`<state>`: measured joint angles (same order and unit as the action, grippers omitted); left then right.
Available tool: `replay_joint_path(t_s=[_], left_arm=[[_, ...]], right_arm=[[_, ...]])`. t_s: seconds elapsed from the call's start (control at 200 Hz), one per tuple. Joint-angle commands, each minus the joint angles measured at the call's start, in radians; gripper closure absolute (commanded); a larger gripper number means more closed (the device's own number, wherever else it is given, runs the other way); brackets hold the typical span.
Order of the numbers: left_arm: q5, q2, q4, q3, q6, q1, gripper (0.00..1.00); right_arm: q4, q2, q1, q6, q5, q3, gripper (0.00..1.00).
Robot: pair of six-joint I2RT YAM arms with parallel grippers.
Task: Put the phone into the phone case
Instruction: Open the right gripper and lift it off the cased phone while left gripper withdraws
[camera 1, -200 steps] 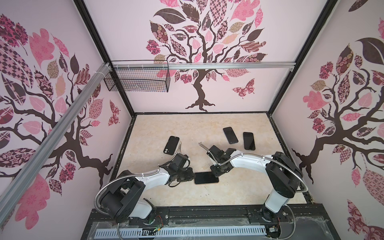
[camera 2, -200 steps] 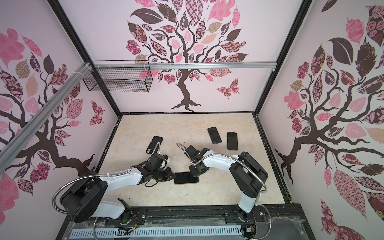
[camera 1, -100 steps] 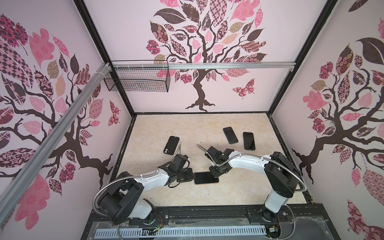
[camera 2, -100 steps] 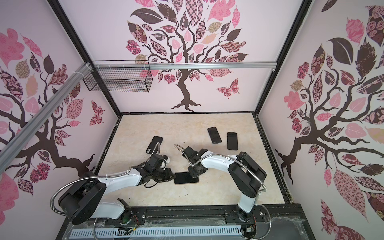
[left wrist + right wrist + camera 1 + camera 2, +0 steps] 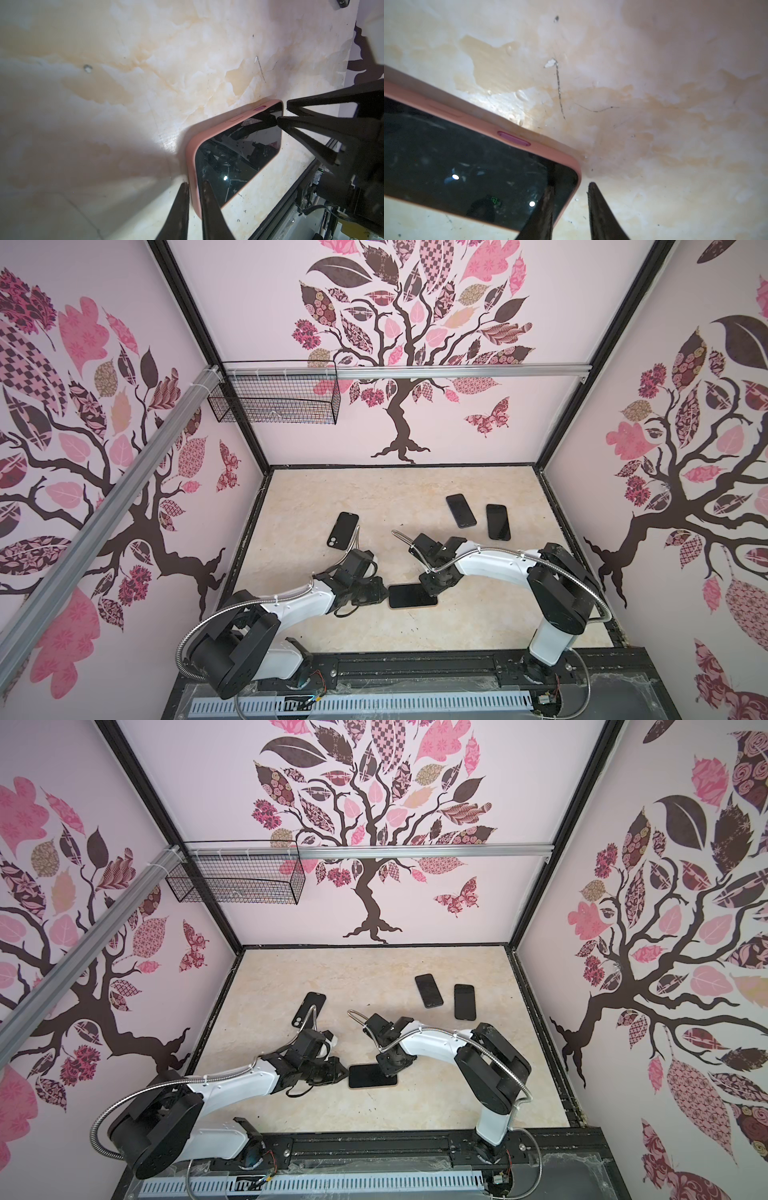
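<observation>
A black phone (image 5: 411,596) (image 5: 372,1076) lies screen-up in a pink phone case (image 5: 192,158) near the table's front middle. My left gripper (image 5: 385,592) (image 5: 195,182) is at the left short end, shut on the case's rim, one finger on each side of it. My right gripper (image 5: 432,590) (image 5: 571,185) stands at the right end, open. One of its fingers is over the screen (image 5: 467,155) near the corner; the other is off the case (image 5: 483,124), above the table. The left wrist view also shows the right gripper (image 5: 283,113) at the far corner.
A dark phone-shaped thing with a camera cut-out (image 5: 343,531) lies behind the left arm. Two black phones (image 5: 460,511) (image 5: 498,521) lie at the back right. A wire basket (image 5: 274,393) hangs on the back wall. Walls close three sides.
My right gripper's jaws have parted at the phone's right end. The left gripper and the cased phone have stayed where they were.
</observation>
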<state>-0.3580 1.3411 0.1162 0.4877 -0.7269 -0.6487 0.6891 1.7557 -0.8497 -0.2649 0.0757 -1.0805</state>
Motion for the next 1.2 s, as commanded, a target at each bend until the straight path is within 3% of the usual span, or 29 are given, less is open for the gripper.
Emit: replay_joint_path(t_s=[0.0, 0.55, 0.75, 0.855, 1.02, 1.195], left_arm=[[0.019, -0.020, 0.011, -0.028, 0.006, 0.001, 0.84], [0.043, -0.085, 0.075, -0.029, 0.012, 0.006, 0.83], [0.090, -0.150, 0.171, -0.010, 0.007, 0.007, 0.81], [0.147, -0.203, 0.256, 0.004, -0.013, 0.010, 0.76], [0.225, -0.319, 0.376, 0.007, -0.043, 0.016, 0.61], [0.278, -0.451, 0.455, -0.008, -0.093, 0.042, 0.48]], right_arm=[[0.091, 0.026, -0.003, 0.014, 0.031, -0.010, 0.68], [0.038, 0.102, -0.004, 0.050, -0.036, 0.023, 0.66], [0.026, 0.111, -0.004, 0.068, -0.045, 0.045, 0.64], [0.019, 0.084, -0.005, 0.107, -0.044, 0.045, 0.57], [0.011, -0.007, -0.003, 0.247, -0.088, 0.001, 0.33], [0.064, -0.024, -0.004, 0.431, -0.146, -0.109, 0.23]])
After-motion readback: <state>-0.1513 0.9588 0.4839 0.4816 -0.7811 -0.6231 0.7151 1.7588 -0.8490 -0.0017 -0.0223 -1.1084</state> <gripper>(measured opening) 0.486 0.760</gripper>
